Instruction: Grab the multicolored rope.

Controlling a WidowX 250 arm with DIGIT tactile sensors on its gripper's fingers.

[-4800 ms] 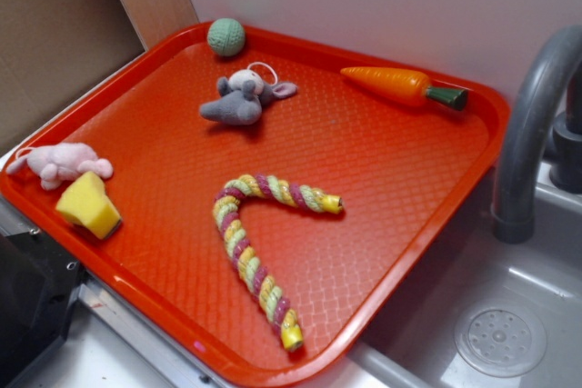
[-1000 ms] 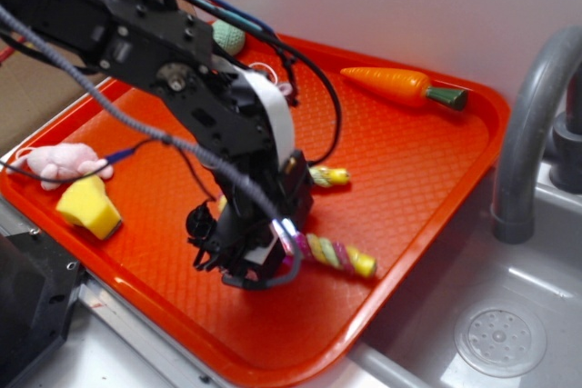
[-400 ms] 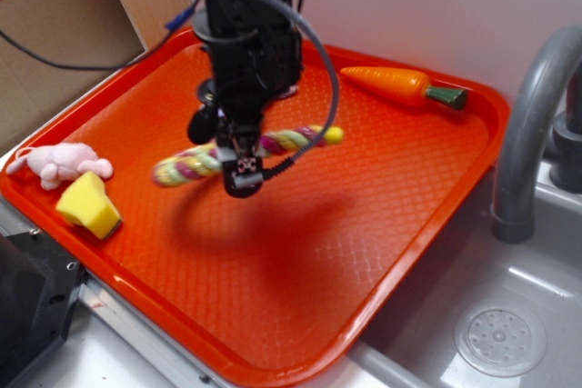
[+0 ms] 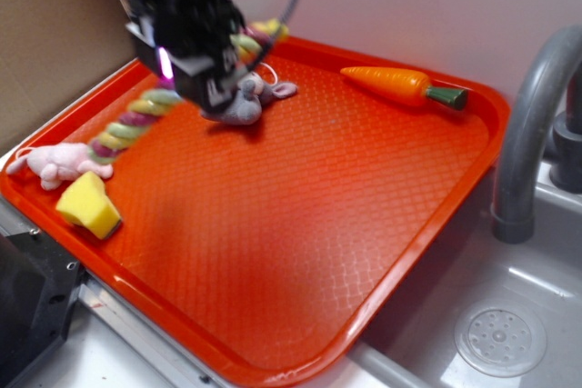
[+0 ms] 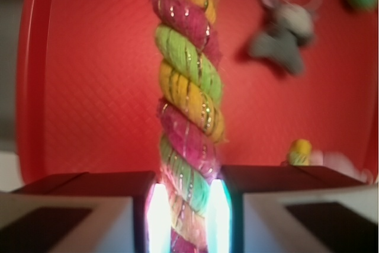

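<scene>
- Overhead, the claw [image 4: 207, 74] is clamped on the rope [image 4: 127, 123], holding it clear above the back left part of the red tray [image 4: 364, 224].
- Wrist view: the rope [image 5: 186, 111] passes between the two fingers [image 5: 89, 205], pinched at its lower part, the twisted yellow, green and magenta strands running up the frame.
- Exterior view: one rope end hangs down to the left, above the pink plush [image 4: 56, 163]; the other end shows behind the claw.
- Grey mouse [image 4: 244, 102]: lying on the tray just beside the claw.
- Carrot [image 4: 405, 86]: near the tray's back rim, well apart from the rope.
- Yellow sponge [image 4: 87, 205]: at the tray's left edge, beside the pink plush.
- Grey faucet [image 4: 532, 124]: right of the tray, over the sink [image 4: 491, 315].
</scene>
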